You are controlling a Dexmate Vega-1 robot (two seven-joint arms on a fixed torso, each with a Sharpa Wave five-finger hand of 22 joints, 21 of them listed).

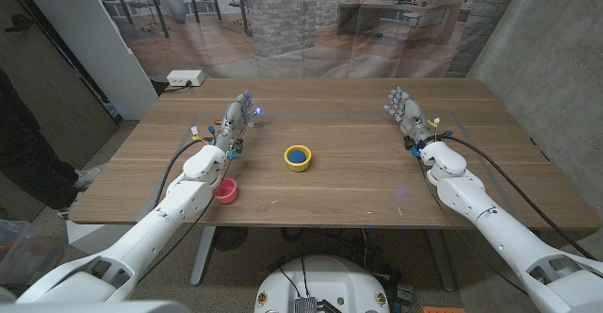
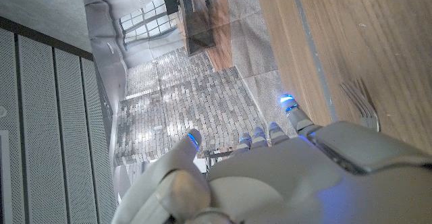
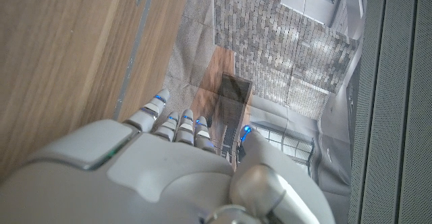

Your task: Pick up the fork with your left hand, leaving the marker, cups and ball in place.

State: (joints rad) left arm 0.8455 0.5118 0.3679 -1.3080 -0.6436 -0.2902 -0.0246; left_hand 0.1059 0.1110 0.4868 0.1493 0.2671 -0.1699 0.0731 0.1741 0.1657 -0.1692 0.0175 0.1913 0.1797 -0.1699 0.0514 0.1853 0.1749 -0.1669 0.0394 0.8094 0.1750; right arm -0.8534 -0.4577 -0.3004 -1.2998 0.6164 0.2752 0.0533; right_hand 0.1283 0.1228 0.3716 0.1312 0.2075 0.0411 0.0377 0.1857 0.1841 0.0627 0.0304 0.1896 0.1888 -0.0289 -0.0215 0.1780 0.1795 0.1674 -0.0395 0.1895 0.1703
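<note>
Left hand open, just beside fork.

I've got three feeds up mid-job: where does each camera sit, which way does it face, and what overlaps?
Head view: on the head, looking down over both arms at the table, yellow cup and pink cup.
Left wrist view: behind the left hand, facing along its fingers; fork beside it.
Right wrist view: behind the right hand, facing the table edge.
Shared: the wooden table and brick backdrop.

White box on the back left corner of the wooden table
</note>
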